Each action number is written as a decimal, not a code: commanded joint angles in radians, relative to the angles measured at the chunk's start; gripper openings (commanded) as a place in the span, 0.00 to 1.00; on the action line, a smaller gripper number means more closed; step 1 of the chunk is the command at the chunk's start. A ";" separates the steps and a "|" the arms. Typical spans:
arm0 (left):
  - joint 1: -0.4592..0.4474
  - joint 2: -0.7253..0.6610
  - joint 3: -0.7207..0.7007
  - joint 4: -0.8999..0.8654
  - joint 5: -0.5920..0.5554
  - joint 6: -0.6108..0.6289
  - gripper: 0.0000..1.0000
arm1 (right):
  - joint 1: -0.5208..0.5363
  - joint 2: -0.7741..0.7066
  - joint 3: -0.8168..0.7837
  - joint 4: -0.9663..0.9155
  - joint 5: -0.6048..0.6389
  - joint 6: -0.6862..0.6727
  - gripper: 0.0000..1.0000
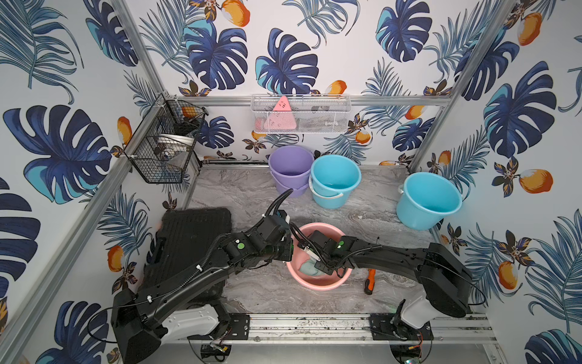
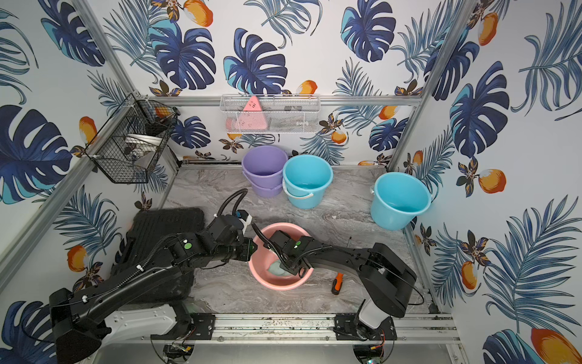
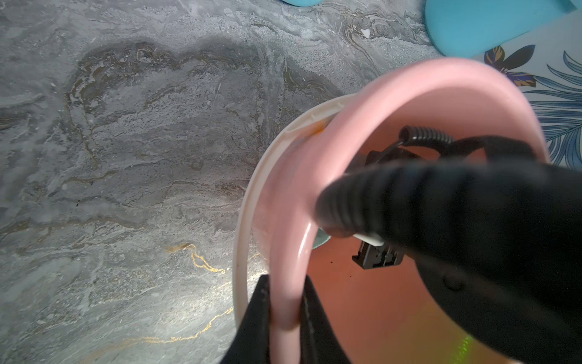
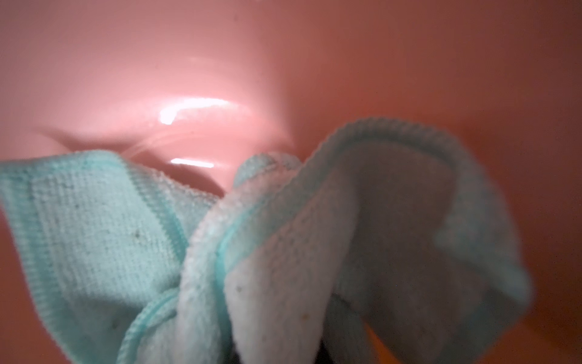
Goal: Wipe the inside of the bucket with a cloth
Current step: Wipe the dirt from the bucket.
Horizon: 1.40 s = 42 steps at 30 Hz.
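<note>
The left gripper (image 3: 285, 283) pinches the rim of the pink bucket (image 1: 319, 285), lower centre in both top views, and the right gripper (image 1: 321, 266) is clenched on the bunched cloth (image 1: 307, 268) inside it. A hard push could tip the bucket out of that pinch, or the wad could slip free.

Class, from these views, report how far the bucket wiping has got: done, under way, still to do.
Done: the left claw pinches the rim of the pink bucket; the right claw holds the bunched cloth inside it. Under way: the cloth lies near the lower inner wall. Left: a dark speck shows inside, so wiping looks unfinished.
</note>
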 commanded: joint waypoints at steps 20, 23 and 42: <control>0.001 -0.005 0.005 -0.030 -0.097 0.017 0.00 | -0.006 0.001 0.076 -0.110 -0.657 0.098 0.00; -0.001 -0.003 0.005 -0.026 -0.087 0.015 0.00 | -0.006 -0.022 0.047 0.019 -0.666 0.160 0.00; -0.007 -0.001 -0.003 -0.025 -0.079 0.011 0.00 | 0.008 -0.087 -0.074 0.417 -0.031 0.188 0.00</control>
